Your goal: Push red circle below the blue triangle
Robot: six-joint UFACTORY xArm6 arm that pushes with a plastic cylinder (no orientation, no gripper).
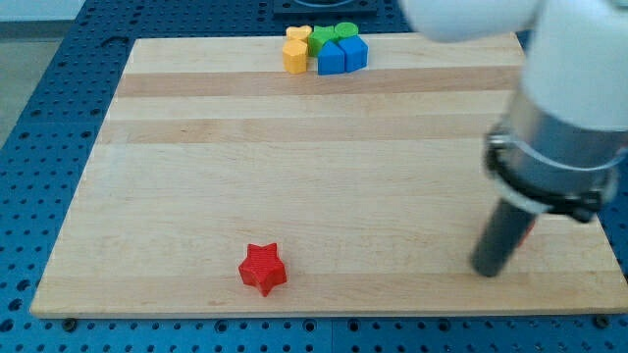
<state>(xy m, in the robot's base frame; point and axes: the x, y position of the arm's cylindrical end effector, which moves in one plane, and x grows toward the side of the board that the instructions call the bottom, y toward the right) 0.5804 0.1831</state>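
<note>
My tip [488, 272] rests on the wooden board [294, 176] at the view's lower right. A sliver of a red block [528, 231] shows just to the right of the rod and is mostly hidden by it, so its shape cannot be made out. Two blue blocks stand side by side at the view's top centre. The left one [332, 58] looks like the triangle, and the right one [355, 51] touches it. My tip is far below and to the right of them.
A red star [263, 269] lies near the bottom edge, left of centre. Two yellow blocks [295, 49] and two green blocks [332, 35] crowd against the blue ones at the top edge. The arm's bulk [559, 127] covers the right side.
</note>
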